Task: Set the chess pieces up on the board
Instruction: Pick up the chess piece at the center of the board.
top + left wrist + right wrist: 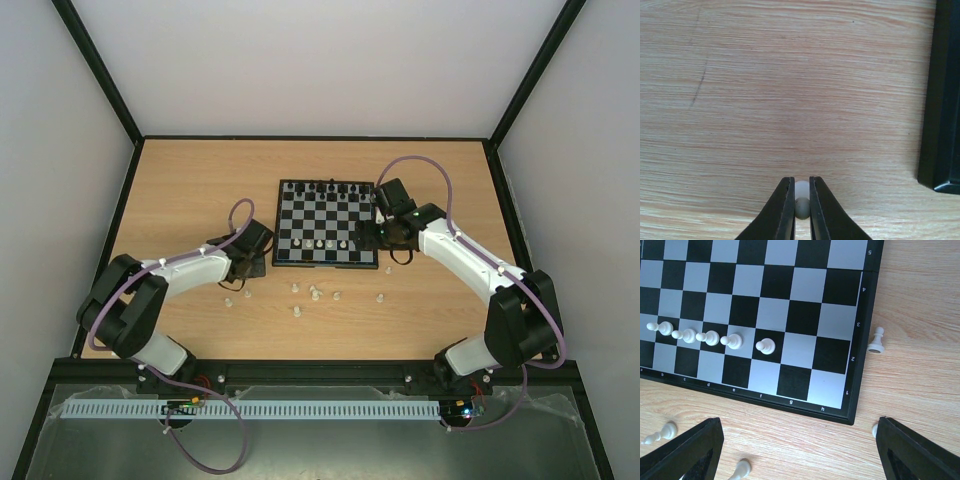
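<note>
At the left, our left fingers [784,210] are clamped on a small white piece [801,197], low over the wood surface [790,100] and near the near-left corner of the board [940,100]. We cannot tell whether the piece touches the surface.

Further right, loose white pieces [316,293] lie scattered on the surface just in front of the board's near edge, some tipped on their sides. On the board, five white pawns [732,341] stand side by side in the second row from the near edge. Black pieces [325,187] line the far edge.

Our right fingers [687,455] stand wide apart and hold nothing, hanging above the board's near-right corner. A lone pawn [876,340] lies on its side on the surface, just beside the right rim.
</note>
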`<state>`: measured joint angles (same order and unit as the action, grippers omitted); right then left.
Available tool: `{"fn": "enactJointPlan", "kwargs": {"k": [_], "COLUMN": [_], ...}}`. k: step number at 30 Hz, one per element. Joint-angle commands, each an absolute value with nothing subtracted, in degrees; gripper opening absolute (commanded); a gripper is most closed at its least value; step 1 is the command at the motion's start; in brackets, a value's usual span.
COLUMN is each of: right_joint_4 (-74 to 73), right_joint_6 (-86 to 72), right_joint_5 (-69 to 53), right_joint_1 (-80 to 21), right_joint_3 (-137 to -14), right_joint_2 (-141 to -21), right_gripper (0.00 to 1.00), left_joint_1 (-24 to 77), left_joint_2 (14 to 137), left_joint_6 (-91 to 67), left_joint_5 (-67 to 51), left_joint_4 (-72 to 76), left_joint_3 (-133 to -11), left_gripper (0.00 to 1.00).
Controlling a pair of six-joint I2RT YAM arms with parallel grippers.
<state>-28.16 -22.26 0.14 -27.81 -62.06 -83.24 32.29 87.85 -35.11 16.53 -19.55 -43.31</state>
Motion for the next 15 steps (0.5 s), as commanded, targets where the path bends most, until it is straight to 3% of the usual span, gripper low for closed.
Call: {"fn": "enactJointPlan", "kwargs": {"k": [1,15], "right_joint_4": [-28.8,-29.0], "right_joint_6": [-22.0,-21.9], "right_joint_5": [-0.5,0.1], "right_joint_1": [-27.6,-27.6], "right_joint_3": [-61.0,-61.2], "right_joint_2": [-82.1,-82.3], "right_gripper": [0.84,0.84], "left_joint_1": [32.1,34.9], "left_joint_2": [88.2,95.7], "left_joint_6": [-34.9,-31.1], "left_joint_5": [15.9,13.6], "left_joint_4": [-20.3,-27.2], "left_joint_3": [-44.0,-64.0], "left_gripper": [0.03,0.03]}}
